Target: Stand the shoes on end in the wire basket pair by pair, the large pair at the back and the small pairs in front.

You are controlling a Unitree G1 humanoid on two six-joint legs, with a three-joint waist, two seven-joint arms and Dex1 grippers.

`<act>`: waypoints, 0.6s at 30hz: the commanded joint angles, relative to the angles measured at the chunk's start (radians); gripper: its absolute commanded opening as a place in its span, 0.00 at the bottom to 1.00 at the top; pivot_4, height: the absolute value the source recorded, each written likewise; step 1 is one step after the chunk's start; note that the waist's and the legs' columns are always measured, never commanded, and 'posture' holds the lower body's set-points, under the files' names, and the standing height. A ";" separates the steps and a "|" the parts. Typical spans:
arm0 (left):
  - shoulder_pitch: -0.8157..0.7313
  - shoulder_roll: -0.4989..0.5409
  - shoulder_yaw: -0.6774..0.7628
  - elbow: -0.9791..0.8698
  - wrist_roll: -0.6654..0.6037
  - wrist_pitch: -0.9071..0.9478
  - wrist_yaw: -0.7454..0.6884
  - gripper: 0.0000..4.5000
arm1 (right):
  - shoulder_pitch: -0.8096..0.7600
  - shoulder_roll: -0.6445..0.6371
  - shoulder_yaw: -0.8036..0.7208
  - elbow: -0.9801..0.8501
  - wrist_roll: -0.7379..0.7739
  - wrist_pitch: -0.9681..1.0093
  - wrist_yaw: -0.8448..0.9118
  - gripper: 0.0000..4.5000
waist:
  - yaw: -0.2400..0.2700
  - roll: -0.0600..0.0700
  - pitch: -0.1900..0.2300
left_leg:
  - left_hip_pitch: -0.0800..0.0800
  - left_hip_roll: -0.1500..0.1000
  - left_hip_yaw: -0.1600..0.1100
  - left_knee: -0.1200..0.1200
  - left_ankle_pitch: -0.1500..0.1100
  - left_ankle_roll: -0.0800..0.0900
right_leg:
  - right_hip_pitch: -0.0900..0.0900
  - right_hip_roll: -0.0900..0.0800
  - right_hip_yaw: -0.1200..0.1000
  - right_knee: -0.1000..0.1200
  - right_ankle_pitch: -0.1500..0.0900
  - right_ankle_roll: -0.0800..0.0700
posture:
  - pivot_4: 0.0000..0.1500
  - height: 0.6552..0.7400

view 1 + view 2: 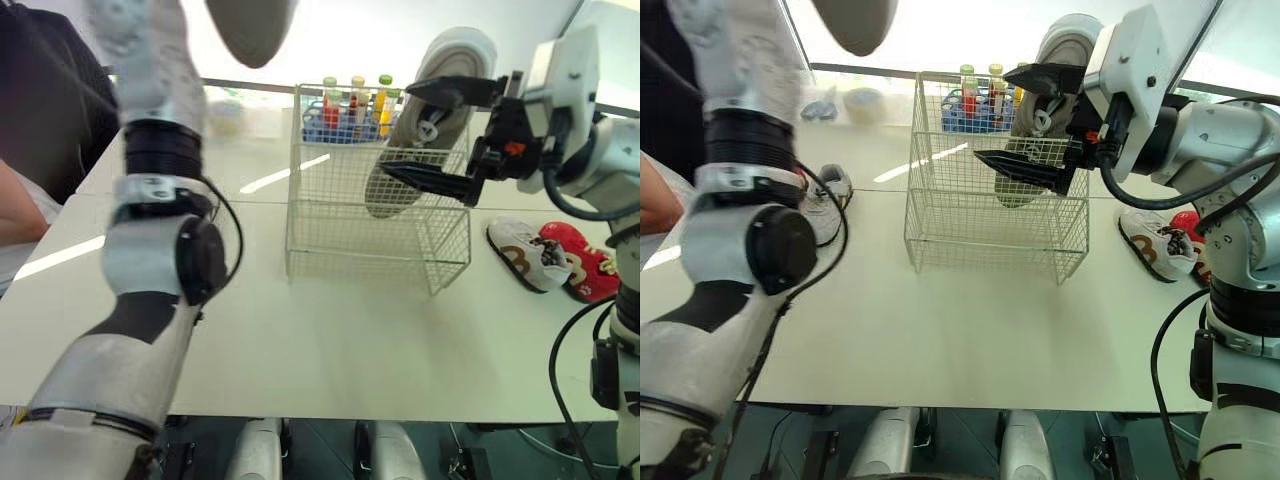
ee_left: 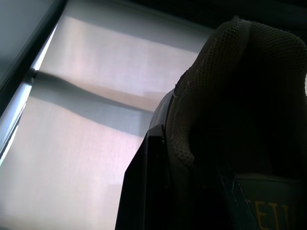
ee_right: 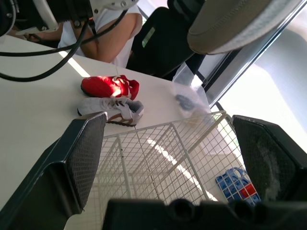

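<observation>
Right pincer [image 1: 398, 130] spread above wire basket [image 1: 330, 235], left pincer [image 2: 192, 182] gripping shoe [image 1: 250, 30]

tool [image 3: 166, 118] spread wide, facing the wire basket [image 3: 154, 160]

Your white table [image 1: 330, 350] bears the wire basket [image 1: 375, 250] near mid-surface. Right of it, a white-and-brown shoe [image 1: 525, 255] and a red shoe [image 1: 585, 262] lie touching; behind, a blue bottle crate [image 1: 350, 118]; left, a grey shoe [image 1: 830, 200].
</observation>
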 commanded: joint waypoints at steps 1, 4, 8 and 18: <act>-0.036 -0.065 -0.055 0.076 0.065 -0.219 0.027 0.00 | -0.012 -0.013 -0.031 -0.040 0.009 0.003 -0.026 1.00 | 0.000 0.000 0.000 | 0.000 0.000 0.001 0.000 -0.001 0.001 | 0.000 0.000 0.000 -0.001 0.000 0.000 | 1.00 1.00; -0.032 -0.100 -0.079 0.175 0.113 -0.345 0.062 0.00 | -0.003 -0.017 -0.039 -0.060 0.017 0.019 -0.043 1.00 | -0.005 0.000 0.000 | -0.001 0.000 0.001 0.000 -0.001 0.002 | -0.001 0.000 0.000 -0.002 0.001 0.001 | 1.00 1.00; -0.008 -0.114 -0.131 0.286 0.242 -0.496 0.177 0.00 | 0.010 -0.026 -0.058 -0.098 0.031 0.052 -0.072 1.00 | -0.011 0.000 0.000 | -0.001 0.000 0.001 -0.001 -0.002 0.003 | -0.002 0.000 0.000 -0.002 0.001 0.001 | 1.00 1.00; 0.041 -0.107 -0.253 0.378 0.524 -0.558 0.551 0.00 | 0.025 -0.062 -0.088 -0.162 0.081 0.123 -0.123 1.00 | -0.006 0.000 0.000 | -0.002 0.000 0.001 -0.001 -0.002 0.003 | -0.002 -0.001 0.000 -0.002 0.001 0.001 | 1.00 1.00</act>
